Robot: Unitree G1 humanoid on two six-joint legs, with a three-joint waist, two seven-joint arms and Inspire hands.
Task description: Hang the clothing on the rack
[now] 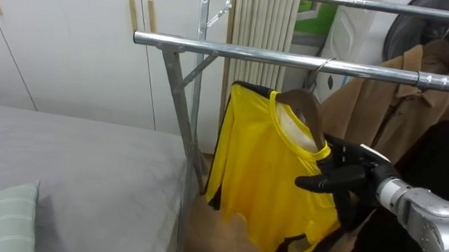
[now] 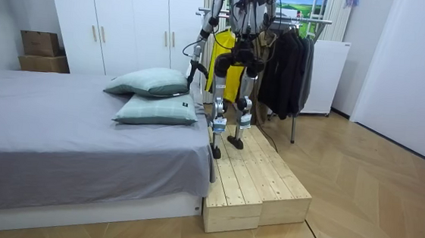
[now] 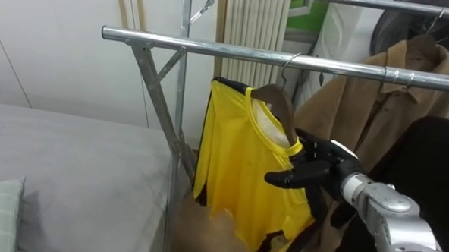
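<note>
Hanging looks all but done: the yellow shirt [image 1: 260, 173] sits on its wooden hanger [image 1: 307, 113], hooked over the rail [image 1: 235, 52] (beside the brown coat [image 1: 392, 110]). Our right hand [image 1: 345, 175] rests loosely spread fingers on its shoulder, so we judge only letting go remains. Left hand [image 2: 192, 68] hangs low.

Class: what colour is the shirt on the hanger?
The shirt is bright yellow with black trim, seen best in the left eye view.
</note>
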